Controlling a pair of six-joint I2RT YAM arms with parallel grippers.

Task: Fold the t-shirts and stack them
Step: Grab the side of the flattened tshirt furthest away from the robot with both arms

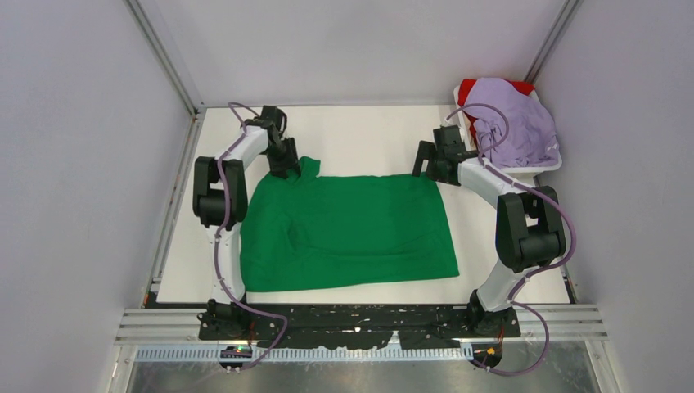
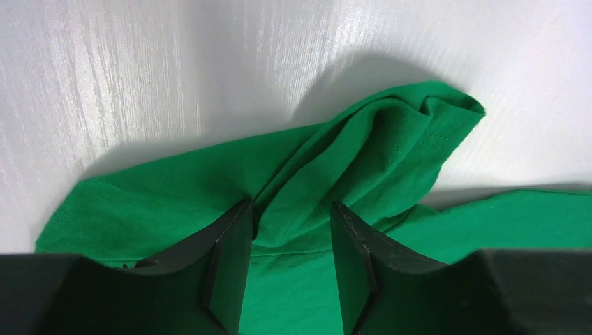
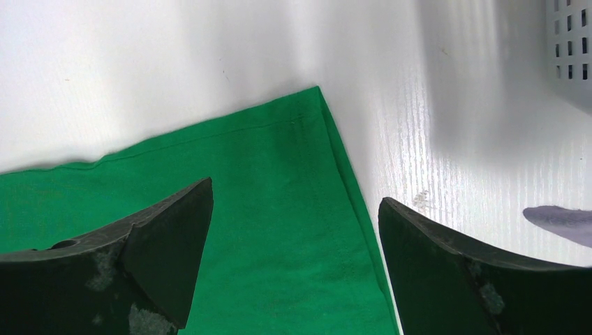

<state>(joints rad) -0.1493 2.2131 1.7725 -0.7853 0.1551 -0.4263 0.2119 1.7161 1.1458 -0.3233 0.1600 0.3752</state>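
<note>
1. Toward the far left corner of the desk (image 1: 360,135): left fingers (image 1: 288,169) (image 2: 227,272) down on the far left end of the green t-shirt (image 1: 352,233) (image 2: 391,146), half open around a raised ridge of its cloth. Bunched folds and a stitched hem crumpled just beyond the tips.
2. Across the middle of the desk, from near the left edge to short of the right edge: the rest of the green t-shirt spread mostly flat, with wrinkles in its left half and its near hem close to the near edge.
3. Over the far right corner of the green t-shirt (image 3: 265,209): right fingers (image 1: 421,160) (image 3: 167,237) spread wide apart, holding nothing, with the stitched hem corner between them. Cannot tell whether the tips touch the cloth.
4. At the far right corner of the desk: white tray (image 1: 536,169) (image 3: 572,56), heaped with the lavender t-shirt (image 1: 515,123), one fold draped over the tray's left rim.
5. Under the lavender t-shirt, at the tray's far side: red t-shirt (image 1: 470,88), only its edge showing.
</note>
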